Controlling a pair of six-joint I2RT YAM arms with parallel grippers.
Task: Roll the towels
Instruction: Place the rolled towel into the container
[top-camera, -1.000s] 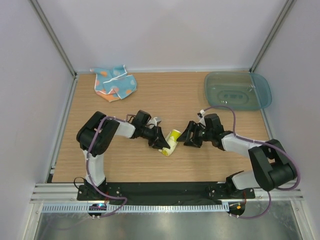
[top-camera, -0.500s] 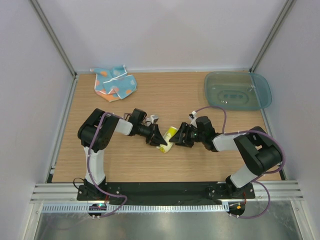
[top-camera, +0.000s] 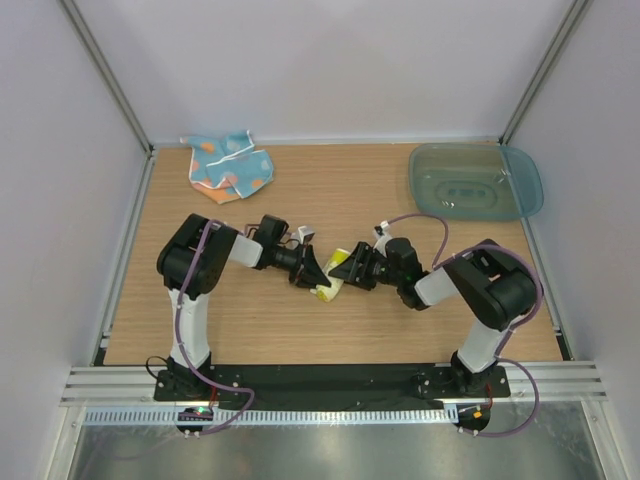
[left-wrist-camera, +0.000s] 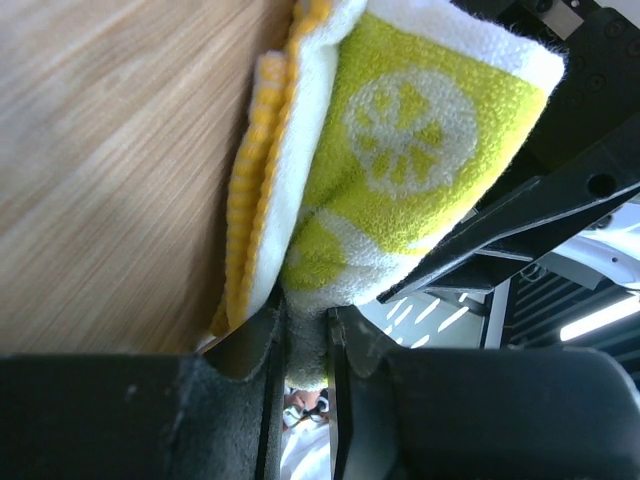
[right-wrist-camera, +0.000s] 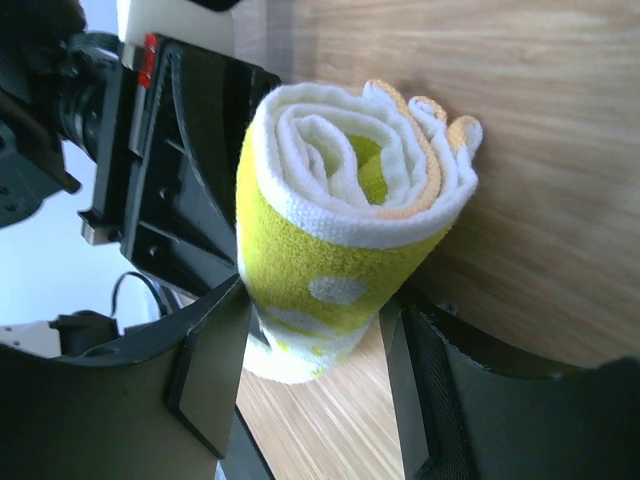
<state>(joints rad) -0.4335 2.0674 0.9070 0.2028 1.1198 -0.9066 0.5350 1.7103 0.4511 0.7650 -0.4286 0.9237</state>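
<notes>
The yellow towel (top-camera: 331, 281) lies as a tight roll in the middle of the table, between the two grippers. My left gripper (top-camera: 314, 271) is shut on a fold at one end of it; in the left wrist view the cloth (left-wrist-camera: 400, 130) is pinched between the jaws (left-wrist-camera: 305, 325). My right gripper (top-camera: 346, 267) straddles the other end of the roll (right-wrist-camera: 340, 240), open, with one finger (right-wrist-camera: 215, 350) against the cloth and the other close beside it. The light blue towel (top-camera: 230, 165) lies crumpled at the back left, unrolled.
A translucent teal tray (top-camera: 475, 182) sits at the back right corner. Frame posts and white walls bound the wooden table (top-camera: 300, 330) on three sides. Both arm bases stand at the near edge.
My right gripper has moved left onto the yellow roll and its jaws have narrowed around it. The left gripper and the roll have shifted slightly left.
</notes>
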